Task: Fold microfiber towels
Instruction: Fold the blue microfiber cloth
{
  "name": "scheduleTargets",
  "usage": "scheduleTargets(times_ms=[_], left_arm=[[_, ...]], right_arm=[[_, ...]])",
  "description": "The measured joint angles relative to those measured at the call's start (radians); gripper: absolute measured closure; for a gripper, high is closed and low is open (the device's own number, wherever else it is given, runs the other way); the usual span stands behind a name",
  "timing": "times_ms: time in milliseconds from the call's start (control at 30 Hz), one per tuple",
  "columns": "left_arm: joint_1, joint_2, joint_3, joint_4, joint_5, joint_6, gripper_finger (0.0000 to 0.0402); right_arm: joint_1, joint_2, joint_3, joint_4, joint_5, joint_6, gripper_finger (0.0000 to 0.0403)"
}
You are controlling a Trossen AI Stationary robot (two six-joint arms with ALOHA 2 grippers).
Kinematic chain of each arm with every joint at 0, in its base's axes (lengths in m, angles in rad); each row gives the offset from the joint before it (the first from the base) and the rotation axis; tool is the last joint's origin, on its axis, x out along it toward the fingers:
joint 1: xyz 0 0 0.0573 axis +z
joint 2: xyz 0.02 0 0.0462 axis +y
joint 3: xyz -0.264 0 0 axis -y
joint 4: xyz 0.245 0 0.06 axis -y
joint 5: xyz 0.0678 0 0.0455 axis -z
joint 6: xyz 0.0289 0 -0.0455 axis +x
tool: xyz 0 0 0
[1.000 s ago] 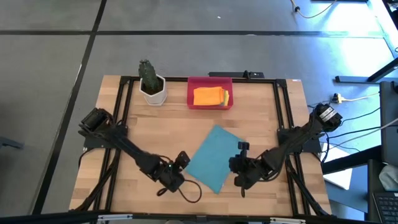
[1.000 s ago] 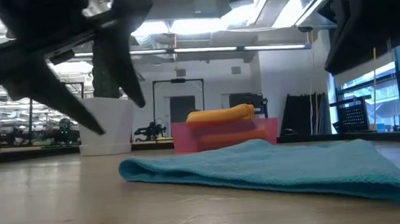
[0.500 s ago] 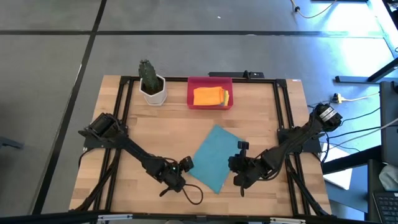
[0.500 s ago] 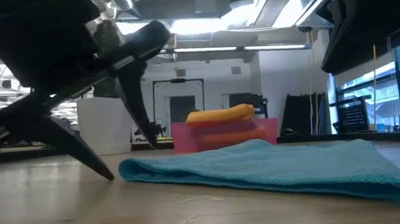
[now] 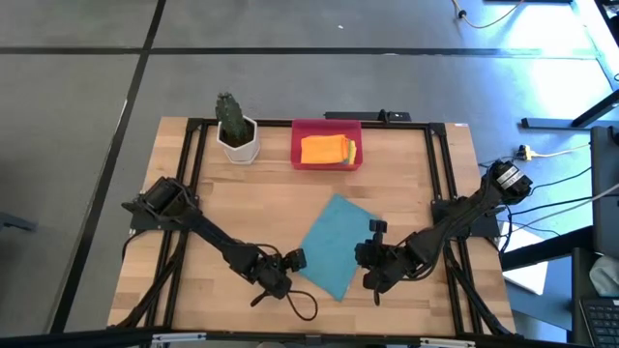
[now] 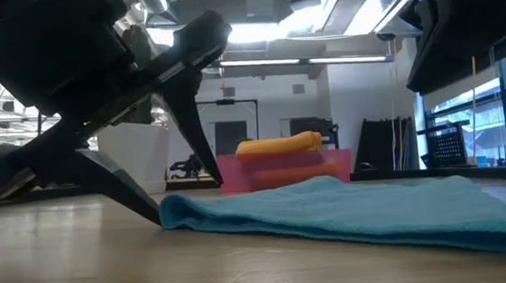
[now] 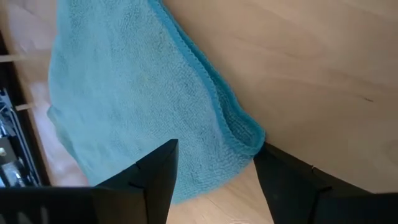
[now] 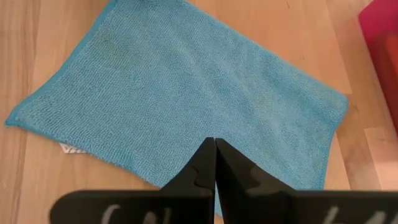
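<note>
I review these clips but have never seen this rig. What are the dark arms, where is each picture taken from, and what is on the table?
Two robot arms work at a wooden table. One picture looks straight down, one looks level across the tabletop, and one comes from a camera on each wrist.

A teal towel, already folded over, lies in the middle. The left gripper is low at the towel's left corner, fingers open on either side of that corner, not closed on it. The right gripper is shut, holds nothing, and sits over the towel's right edge.

At the back, a red tray holds folded orange and yellow towels. Beside it stands a potted cactus.
</note>
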Motion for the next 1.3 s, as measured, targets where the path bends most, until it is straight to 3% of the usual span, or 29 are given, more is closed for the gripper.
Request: scheduleTargets(times_ms=[200,400,667,933,1100,1200,1300], left_arm=[[-0.029,0.007,0.000,-0.002,-0.013,-0.008,0.0225],[-0.038,0.008,0.000,-0.001,0.013,-0.038,0.0280],[-0.040,0.011,-0.002,0.043,0.044,-0.058,0.0389],[-0.040,0.011,0.002,0.050,0.042,-0.174,0.0401],[-0.039,0.010,0.054,0.039,0.043,-0.270,0.0401],[-0.036,0.010,0.102,0.005,0.100,-0.327,0.0401],[-0.017,0.009,0.158,-0.061,0.202,-0.400,0.0401]], right_arm=[[0.000,0.000,0.000,0.002,-0.008,0.008,0.0397],[0.000,0.000,0.000,0.028,-0.022,0.000,0.0397],[0.002,0.011,0.001,0.032,-0.246,-0.086,0.0397],[0.037,0.035,0.002,0.044,-0.301,-0.099,0.0397],[0.115,0.035,0.002,0.180,-0.145,-0.217,0.0397],[0.182,0.052,0.002,0.263,0.028,-0.297,0.0397],[0.235,0.087,0.002,0.325,0.134,-0.321,0.0395]])
